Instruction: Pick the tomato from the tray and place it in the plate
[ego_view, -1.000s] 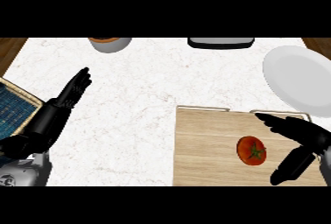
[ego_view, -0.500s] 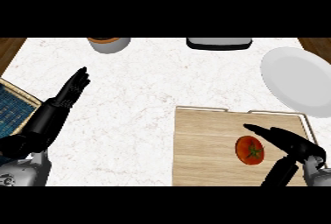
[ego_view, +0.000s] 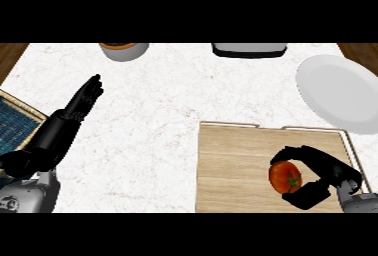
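Observation:
A red tomato (ego_view: 283, 177) with a green stem lies on the wooden tray (ego_view: 229, 165) at the lower right. My right hand (ego_view: 325, 172) is curled round the tomato, fingers over its top and thumb below it. The white plate (ego_view: 341, 92) lies beyond the tray at the right edge. My left hand (ego_view: 74, 110) rests open on the left of the counter, fingers straight and pointing away.
A blue woven mat (ego_view: 13, 125) lies at the left edge. A grey cup (ego_view: 123, 50) and a grey-black appliance (ego_view: 249, 49) stand along the far edge. White marble counter (ego_view: 170, 100) spans the middle.
My right hand has come in from the right and closed its fingers and thumb round the tomato. The left hand has stayed still.

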